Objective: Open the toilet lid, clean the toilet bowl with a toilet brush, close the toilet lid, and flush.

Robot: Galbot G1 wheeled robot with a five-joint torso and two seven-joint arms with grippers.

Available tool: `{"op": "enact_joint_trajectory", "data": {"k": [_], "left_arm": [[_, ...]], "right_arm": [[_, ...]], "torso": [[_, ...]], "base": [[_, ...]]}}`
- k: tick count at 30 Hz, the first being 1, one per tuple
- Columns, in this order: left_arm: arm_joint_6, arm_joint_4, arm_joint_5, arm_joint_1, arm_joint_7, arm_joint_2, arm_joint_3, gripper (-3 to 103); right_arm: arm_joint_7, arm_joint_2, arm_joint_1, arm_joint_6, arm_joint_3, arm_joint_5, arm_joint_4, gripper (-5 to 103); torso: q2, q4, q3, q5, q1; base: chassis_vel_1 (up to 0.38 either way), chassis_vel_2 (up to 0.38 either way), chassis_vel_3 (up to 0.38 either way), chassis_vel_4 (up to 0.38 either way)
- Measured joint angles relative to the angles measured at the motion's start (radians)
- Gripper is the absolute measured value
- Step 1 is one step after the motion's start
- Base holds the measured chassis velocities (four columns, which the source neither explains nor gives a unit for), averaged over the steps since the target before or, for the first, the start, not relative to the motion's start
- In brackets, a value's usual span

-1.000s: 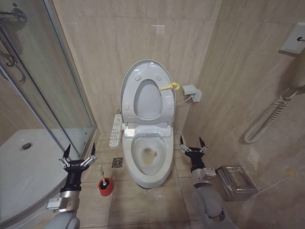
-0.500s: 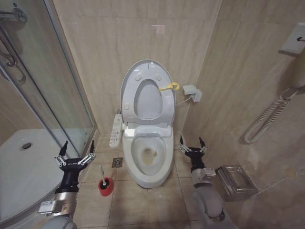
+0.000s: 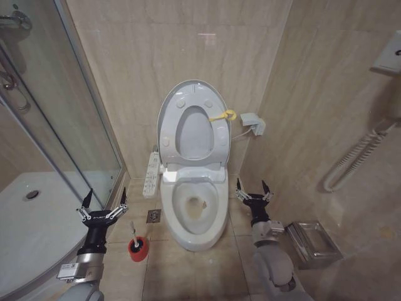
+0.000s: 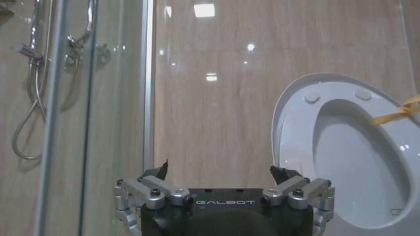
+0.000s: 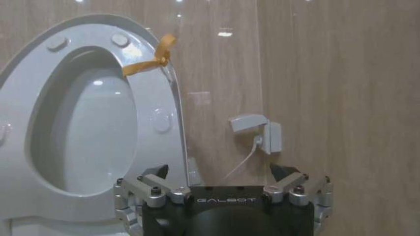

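Before the robot, the toilet lid (image 3: 188,94) stood raised against the wall, the toilet bowl (image 3: 195,210) exposed.
Left gripper (image 3: 102,202) hung with fingers spread wide and empty, just beside the toilet brush (image 3: 136,241) in its red cup on the floor; right gripper (image 3: 252,190) waited likewise spread and empty, right of the bowl.

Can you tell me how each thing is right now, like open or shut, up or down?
toilet lid: up, open against the wall.
toilet seat: raised too.
toilet bowl: uncovered.
toilet brush: standing in its red holder on the floor.
left gripper: open, holding nothing.
right gripper: open, holding nothing.
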Motion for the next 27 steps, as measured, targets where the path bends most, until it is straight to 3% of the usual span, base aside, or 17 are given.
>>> {"op": "enact_joint_trajectory", "data": {"k": [22, 27], "left_arm": [[-0.035, 0.101, 0.047, -0.049, 0.001, -0.015, 0.087, 100], [-0.094, 0.196, 0.080, -0.045, -0.020, -0.038, 0.097, 100]], "right_arm": [[0.000, 0.000, 0.000, 0.000, 0.000, 0.000, 0.000, 100], [0.000, 0.000, 0.000, 0.000, 0.000, 0.000, 0.000, 100]], "torso": [[0.000, 0.0001, 0.000, 0.0001, 0.000], [0.000, -0.0004, 0.000, 0.0001, 0.001]], "base": [[-0.034, 0.036, 0.033, -0.035], [-0.094, 0.063, 0.088, -0.071]]}}
